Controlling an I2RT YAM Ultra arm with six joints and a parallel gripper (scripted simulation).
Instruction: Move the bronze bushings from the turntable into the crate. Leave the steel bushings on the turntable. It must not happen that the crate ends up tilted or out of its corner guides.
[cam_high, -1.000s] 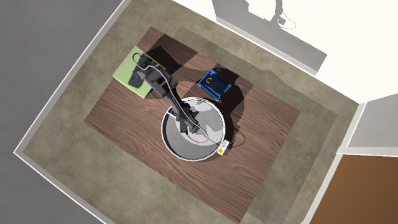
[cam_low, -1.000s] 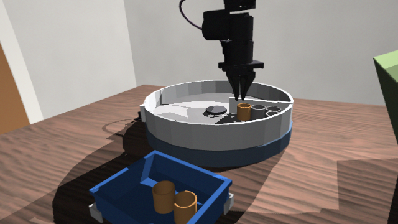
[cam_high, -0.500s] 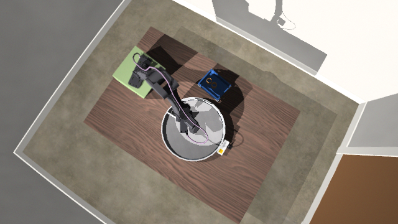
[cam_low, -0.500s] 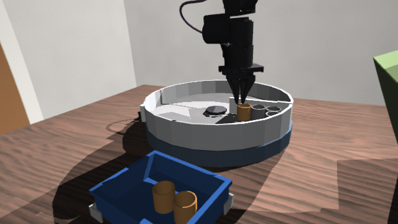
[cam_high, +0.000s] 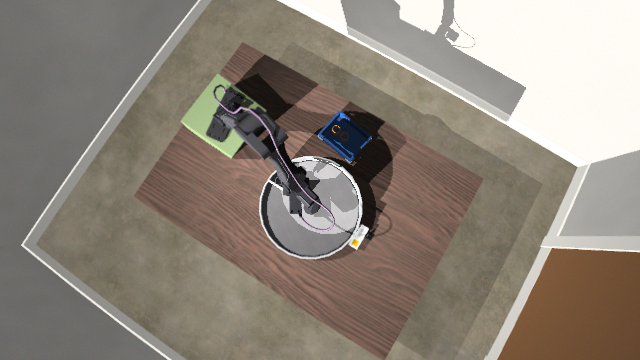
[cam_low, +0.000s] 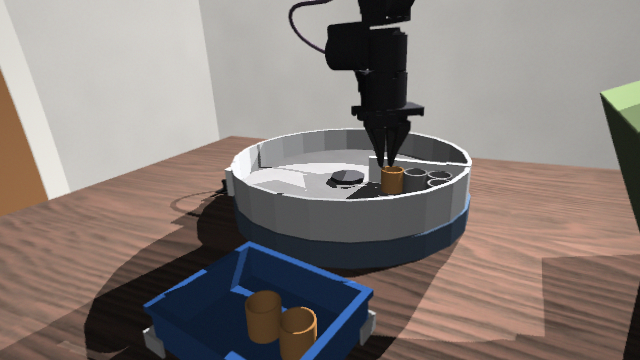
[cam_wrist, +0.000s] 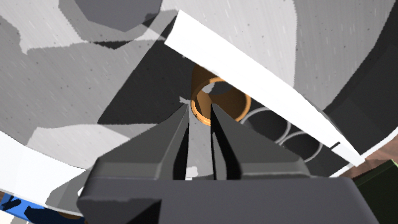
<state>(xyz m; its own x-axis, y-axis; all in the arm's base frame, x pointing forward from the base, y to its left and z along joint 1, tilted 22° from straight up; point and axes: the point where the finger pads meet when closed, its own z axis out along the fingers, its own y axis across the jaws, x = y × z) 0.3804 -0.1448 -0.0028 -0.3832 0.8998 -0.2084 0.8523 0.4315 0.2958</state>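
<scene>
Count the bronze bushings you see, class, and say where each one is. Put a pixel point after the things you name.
3: one (cam_low: 392, 182) (cam_wrist: 235, 101) on the turntable (cam_high: 361, 200) (cam_low: 350, 220) (cam_wrist: 37, 157); another (cam_low: 263, 322) (cam_high: 340, 138) and a third (cam_low: 296, 342) (cam_high: 332, 130) inside the crate (cam_high: 320, 134) (cam_low: 175, 327) (cam_wrist: 15, 202). The turntable's wall may hide more.
</scene>
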